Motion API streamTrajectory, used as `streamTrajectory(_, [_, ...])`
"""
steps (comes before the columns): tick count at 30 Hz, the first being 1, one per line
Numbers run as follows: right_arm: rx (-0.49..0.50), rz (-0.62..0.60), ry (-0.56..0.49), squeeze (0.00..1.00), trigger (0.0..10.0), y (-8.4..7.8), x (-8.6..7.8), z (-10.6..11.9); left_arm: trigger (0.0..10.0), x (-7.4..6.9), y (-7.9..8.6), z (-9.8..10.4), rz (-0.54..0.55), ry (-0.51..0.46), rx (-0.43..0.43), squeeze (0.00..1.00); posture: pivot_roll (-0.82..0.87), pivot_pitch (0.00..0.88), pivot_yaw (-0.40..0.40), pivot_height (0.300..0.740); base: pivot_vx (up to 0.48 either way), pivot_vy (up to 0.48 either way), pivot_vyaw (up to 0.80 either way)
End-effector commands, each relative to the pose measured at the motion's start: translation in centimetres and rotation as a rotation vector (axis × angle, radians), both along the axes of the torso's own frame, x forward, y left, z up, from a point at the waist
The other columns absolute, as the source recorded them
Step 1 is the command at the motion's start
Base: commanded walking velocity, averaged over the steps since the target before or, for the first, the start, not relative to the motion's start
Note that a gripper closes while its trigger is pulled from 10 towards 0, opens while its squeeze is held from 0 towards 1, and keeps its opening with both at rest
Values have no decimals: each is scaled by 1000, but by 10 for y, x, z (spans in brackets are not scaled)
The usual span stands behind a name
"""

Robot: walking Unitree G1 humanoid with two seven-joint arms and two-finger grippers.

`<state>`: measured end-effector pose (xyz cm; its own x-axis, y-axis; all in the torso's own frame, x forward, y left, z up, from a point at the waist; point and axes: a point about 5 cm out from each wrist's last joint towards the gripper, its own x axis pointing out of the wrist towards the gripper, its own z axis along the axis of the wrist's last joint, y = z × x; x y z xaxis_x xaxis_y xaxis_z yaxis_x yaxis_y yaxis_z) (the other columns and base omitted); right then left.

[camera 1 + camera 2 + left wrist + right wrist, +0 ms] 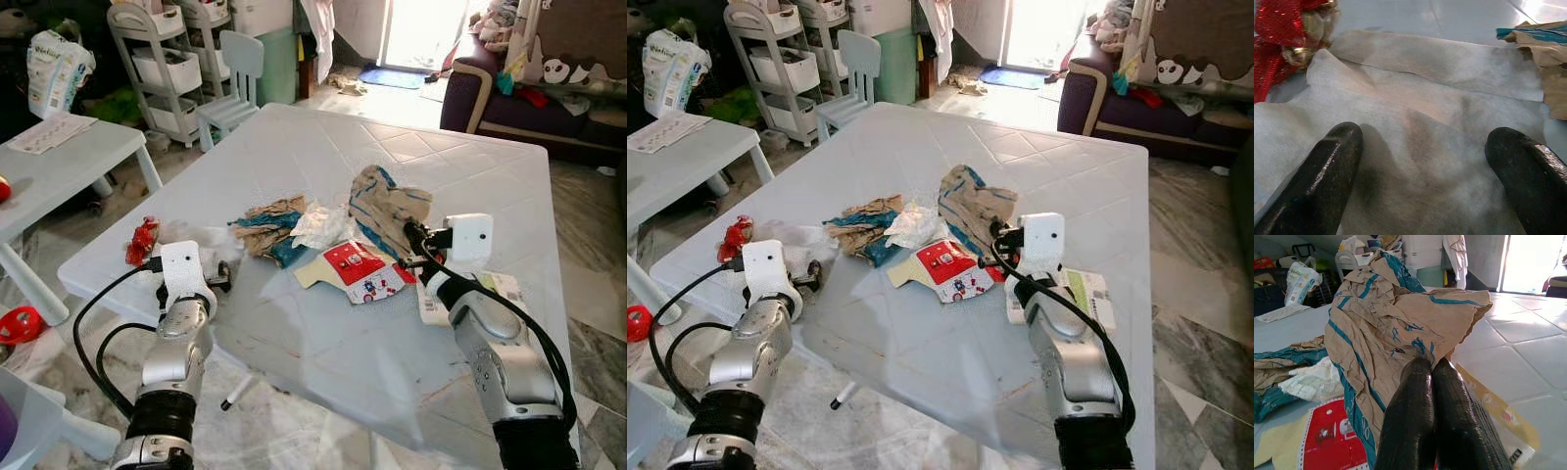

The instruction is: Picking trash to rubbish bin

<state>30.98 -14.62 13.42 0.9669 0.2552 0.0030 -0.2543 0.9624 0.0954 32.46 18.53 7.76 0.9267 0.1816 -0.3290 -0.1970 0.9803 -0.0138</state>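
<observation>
Trash lies across the pale table [323, 343]. There is a red wrapper [142, 240] at the left edge, with a white tissue [1415, 98] beside it. Torn brown-and-teal paper [266, 227] and a white crumpled paper [318, 225] sit mid-table. To their right are a crumpled brown paper bag [1396, 318] and a red-and-cream card pack [355, 269]. My left gripper [1425, 137] is open, its fingers resting on the tissue. My right gripper [411, 243] is shut, its tips against the paper bag's edge. Whether paper is pinched between the tips is hidden.
A printed leaflet [505, 289] lies under my right forearm. A second low table [59, 162] stands to the left, with a red toy [20, 323] on the floor beneath. Behind are a small chair [235, 88], a shelf cart [162, 59], a green container [279, 64] and a dark sofa [509, 103].
</observation>
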Motion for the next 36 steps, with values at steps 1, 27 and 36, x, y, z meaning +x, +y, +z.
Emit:
streamTrajectory(1, [3, 18, -17, 0, 0, 2, -1, 6, 0, 0, -5, -4, -30, 13, -22, 0, -23, 0, -3, 740, 0, 0, 0])
streamTrajectory(27, [-8, 36, -9, 0, 0, 4, 0, 6, 0, -4, -26, 0, -119, -75, -50, 0, -23, 0, -12, 740, 0, 0, 0])
streamTrajectory(36, [-9, 35, -12, 0, 0, 5, 2, 6, 0, -7, -31, 7, -106, -151, -4, 0, -23, 0, -12, 740, 0, 0, 0])
